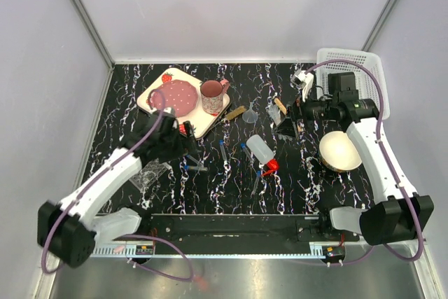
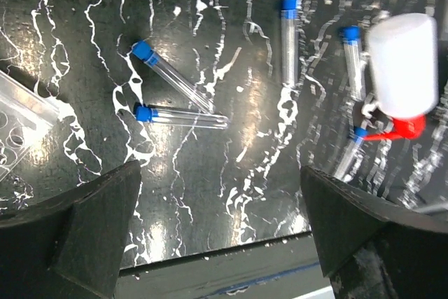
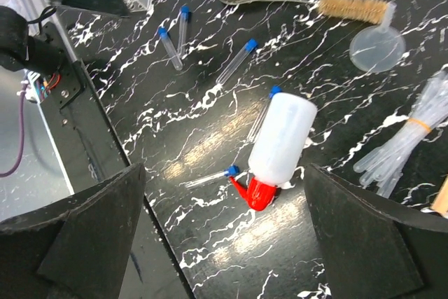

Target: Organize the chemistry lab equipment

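Note:
Several blue-capped tubes lie loose on the black marbled table: two (image 2: 171,75) (image 2: 180,117) side by side, one (image 2: 288,40) further off. The red-capped squeeze bottle (image 1: 260,150) lies on its side, with two tubes beside it (image 3: 210,176). The clear rack (image 1: 148,173) lies at the left. The funnel (image 3: 376,48), a brush (image 3: 353,8) and a bundle of droppers (image 3: 409,134) lie near the tray. My left gripper (image 1: 178,141) is open and empty above the two tubes (image 2: 220,236). My right gripper (image 1: 287,127) (image 3: 224,236) is open and empty, hovering right of the bottle.
A strawberry-print tray (image 1: 157,89) with pink plate and mug (image 1: 212,96) stands at the back left. A cream bowl (image 1: 339,150) sits under the right arm. A white basket (image 1: 350,64) stands at the back right corner. A wooden-handled tool (image 1: 280,105) lies by the right gripper.

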Controlling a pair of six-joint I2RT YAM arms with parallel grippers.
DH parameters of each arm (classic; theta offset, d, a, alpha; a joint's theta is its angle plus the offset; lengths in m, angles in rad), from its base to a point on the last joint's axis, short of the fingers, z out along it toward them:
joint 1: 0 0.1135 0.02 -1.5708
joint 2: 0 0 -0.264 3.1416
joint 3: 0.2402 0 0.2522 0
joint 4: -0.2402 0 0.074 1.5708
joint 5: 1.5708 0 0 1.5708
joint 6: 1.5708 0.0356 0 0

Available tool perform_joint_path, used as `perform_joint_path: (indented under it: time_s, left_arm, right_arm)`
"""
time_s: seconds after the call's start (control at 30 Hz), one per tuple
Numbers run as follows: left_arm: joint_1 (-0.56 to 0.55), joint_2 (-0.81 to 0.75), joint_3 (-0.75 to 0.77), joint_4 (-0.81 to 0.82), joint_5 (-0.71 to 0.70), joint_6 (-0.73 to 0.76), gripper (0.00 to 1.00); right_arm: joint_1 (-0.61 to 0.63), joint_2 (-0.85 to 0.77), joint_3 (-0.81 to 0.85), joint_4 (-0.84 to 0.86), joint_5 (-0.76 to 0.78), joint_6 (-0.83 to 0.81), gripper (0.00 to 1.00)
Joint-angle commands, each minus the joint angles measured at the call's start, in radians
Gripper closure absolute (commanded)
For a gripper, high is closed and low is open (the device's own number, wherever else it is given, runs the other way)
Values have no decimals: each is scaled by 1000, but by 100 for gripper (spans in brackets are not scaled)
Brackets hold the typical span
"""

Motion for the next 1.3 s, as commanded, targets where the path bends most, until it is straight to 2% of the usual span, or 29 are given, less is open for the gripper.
perform_joint_path:
  time_s: [0.0, 0.17, 0.27, 0.5, 0.77, 0.97, 1.03, 1.27]
  left_arm:
    - [-78, 145, 100, -26, -227, -115, 1]
    - [-146, 303, 158, -33, -333, -228, 7]
    - [-149, 393, 177, -40, -365, -303, 15]
    - [-149, 506, 169, -40, -406, -484, 22]
    - [-149, 444, 143, -46, -420, -509, 27]
    - [-149, 311, -25, -71, -345, -697, 34]
    - [-149, 274, -78, -59, -325, -750, 40]
    - [-132, 288, -73, -16, -319, -747, 44]
  right_arm:
    - [4, 8, -34, 19, -62, -35, 0]
    - [4, -12, -84, 56, -71, -26, 0]
    - [2, -12, -104, 73, -71, -24, 0]
    - [4, -18, -133, 96, -80, -15, 0]
    - [4, -39, -166, 107, -92, -12, 0]
    - [2, -53, -184, 119, -94, -9, 0]
    - [4, -53, -187, 122, -97, -4, 0]
    - [4, -61, -184, 122, -100, 5, 0]
